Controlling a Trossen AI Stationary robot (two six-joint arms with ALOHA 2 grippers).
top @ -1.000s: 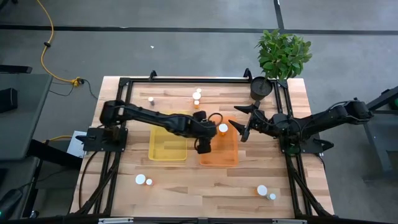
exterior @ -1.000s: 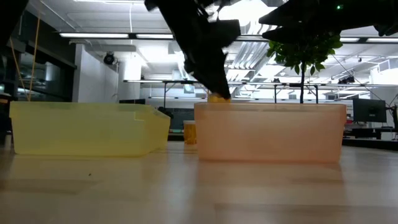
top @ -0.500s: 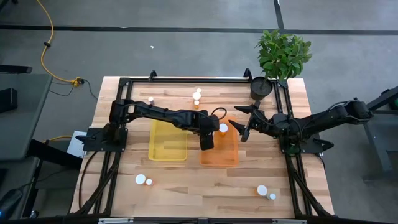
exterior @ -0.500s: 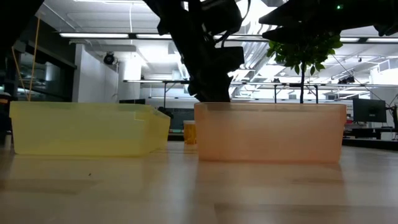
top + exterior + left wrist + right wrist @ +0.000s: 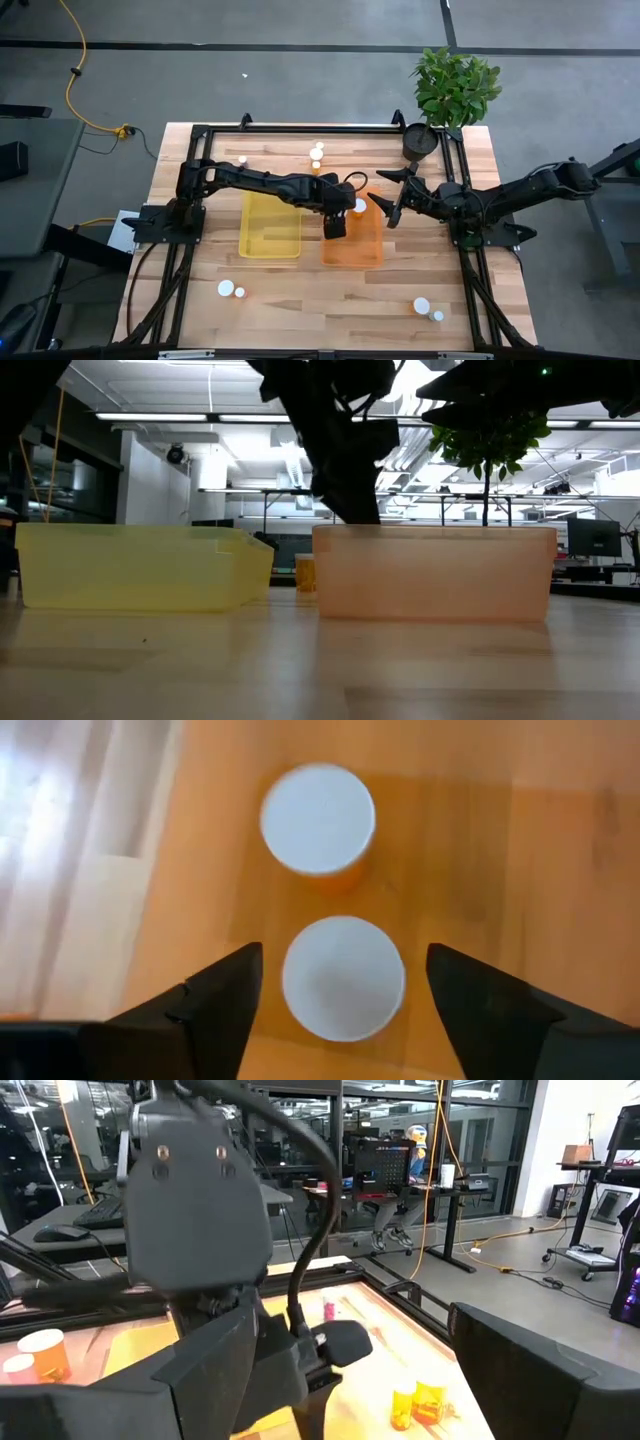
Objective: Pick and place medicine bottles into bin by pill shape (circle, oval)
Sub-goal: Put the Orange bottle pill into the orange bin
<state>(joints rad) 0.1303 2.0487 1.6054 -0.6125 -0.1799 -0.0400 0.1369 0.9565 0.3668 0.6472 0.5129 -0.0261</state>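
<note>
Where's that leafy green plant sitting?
Seen from above, the plant stands in a dark pot at the table's far right corner, just behind the right arm.

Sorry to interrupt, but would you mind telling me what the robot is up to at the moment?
It is sorting medicine bottles into bins. The left gripper is down inside the orange bin, its fingers spread on either side of a white-capped bottle standing on the bin floor beside a second bottle. The yellow bin beside it looks empty. The right gripper waits open next to the orange bin. More bottles stand around the table.
</note>
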